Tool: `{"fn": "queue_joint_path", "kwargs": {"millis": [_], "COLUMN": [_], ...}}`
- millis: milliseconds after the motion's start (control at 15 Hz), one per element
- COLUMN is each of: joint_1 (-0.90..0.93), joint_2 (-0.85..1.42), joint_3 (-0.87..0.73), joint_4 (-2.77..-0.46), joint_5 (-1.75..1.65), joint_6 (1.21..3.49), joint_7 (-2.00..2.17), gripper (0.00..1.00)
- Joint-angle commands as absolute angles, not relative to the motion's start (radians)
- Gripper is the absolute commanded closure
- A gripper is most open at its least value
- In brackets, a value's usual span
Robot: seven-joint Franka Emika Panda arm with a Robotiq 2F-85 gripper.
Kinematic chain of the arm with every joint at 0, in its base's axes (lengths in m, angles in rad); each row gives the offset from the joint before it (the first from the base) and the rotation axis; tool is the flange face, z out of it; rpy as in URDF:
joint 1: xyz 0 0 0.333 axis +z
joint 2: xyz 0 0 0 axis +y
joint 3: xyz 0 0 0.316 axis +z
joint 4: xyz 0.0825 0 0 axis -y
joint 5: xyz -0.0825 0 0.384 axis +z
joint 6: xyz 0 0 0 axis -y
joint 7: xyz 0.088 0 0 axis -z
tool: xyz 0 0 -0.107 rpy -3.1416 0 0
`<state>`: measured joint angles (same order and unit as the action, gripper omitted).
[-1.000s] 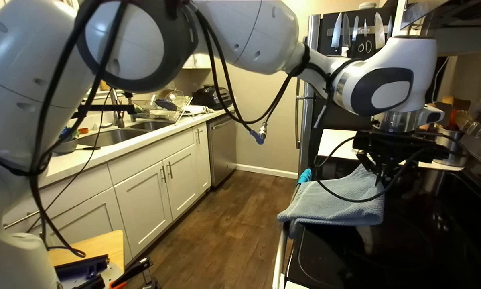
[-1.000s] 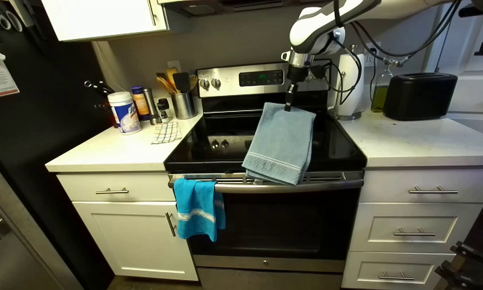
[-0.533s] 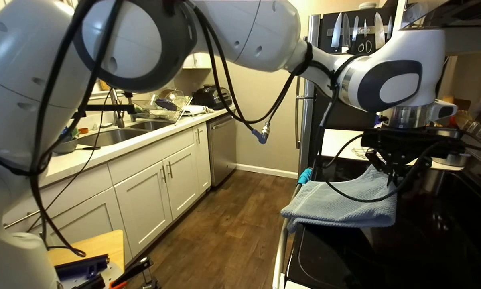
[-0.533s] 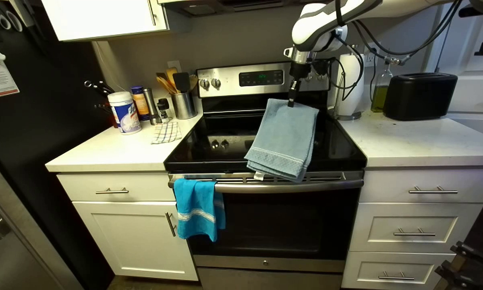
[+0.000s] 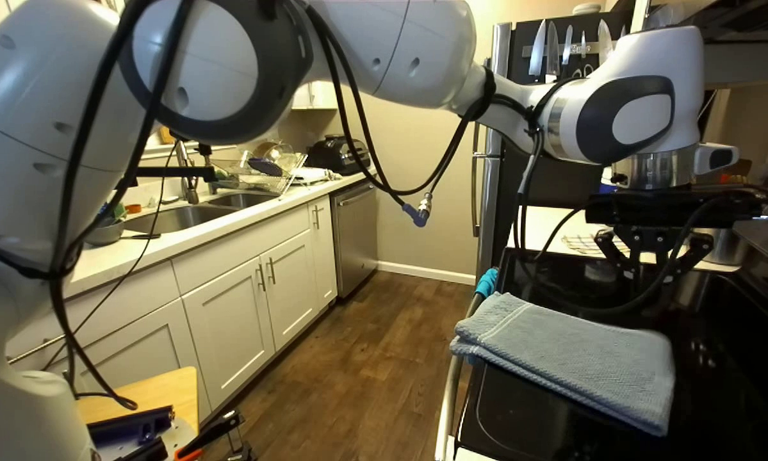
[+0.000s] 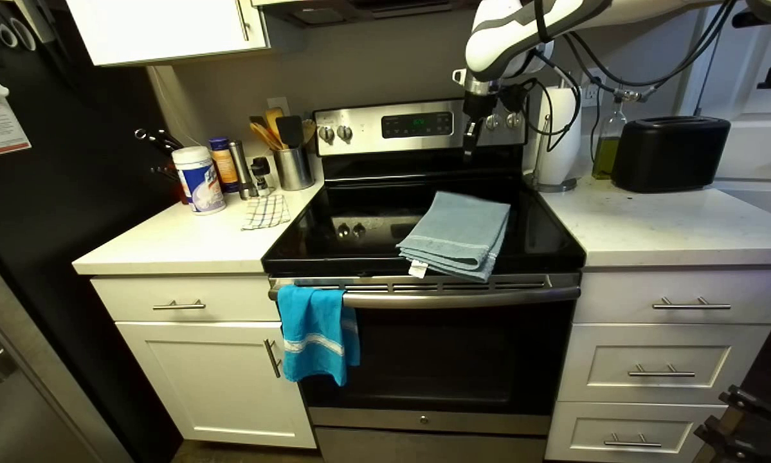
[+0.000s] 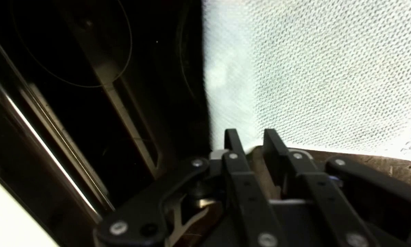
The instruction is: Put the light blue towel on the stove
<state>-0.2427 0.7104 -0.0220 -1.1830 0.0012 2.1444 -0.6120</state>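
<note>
Stove [image 6: 424, 347], black and broad, takes the middle of an exterior view, and the robot arm [image 5: 416, 54] reaches over it in both exterior views. The light blue towel [image 6: 459, 228] lies folded toward the front of the glass cooktop [image 6: 359, 247], its near edge lapping a little past the stove's front edge. Its far end [image 5: 654, 378] is blurred in an exterior view, so I cannot tell whether it rests fully flat. I take the step in hand to be the release, with the placing all but done. A brighter blue towel [image 6: 317, 331] hangs from the oven handle [image 6: 449, 300] and plays no part. The gripper [image 7: 250, 137] hangs over the cooktop, apart from the cloth, its jaws parted by a modest gap. Nothing sits between the fingers [image 7: 274, 143]. The next move, as I judge it, calls for a straight lift and then a retreat, with the fingertips well off the cloth so that no loop snags. Should the whole towel be wanted on the glass, a light rearward push at the overhanging edge would serve. Smallest of all, a white tag [image 6: 417, 269] pokes out at that edge.
</note>
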Motion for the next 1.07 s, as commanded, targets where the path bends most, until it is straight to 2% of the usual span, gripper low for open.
{"fn": "queue_joint_path", "kwargs": {"millis": [0,467,600,667,733,1000], "joint_1": [-0.219,-0.214,-0.216,-0.208,-0.204,-0.203], "joint_2": [0.707,0.701,0.705,0.712,0.712,0.712], "joint_3": [-0.040,0.041,0.067,0.046,0.053,0.057], "joint_4": [-1.172,-1.186,-1.179,-1.171,-1.171,-1.171], "joint_5": [-0.055,-0.003,0.016,-0.009,-0.004,-0.002], "joint_6": [2.137,2.078,2.049,2.076,2.068,2.065], "joint_7": [-0.566,-0.617,-0.624,-0.599,-0.599,-0.600], "gripper": [0.45,0.00,0.00,0.05,0.00,0.00]}}
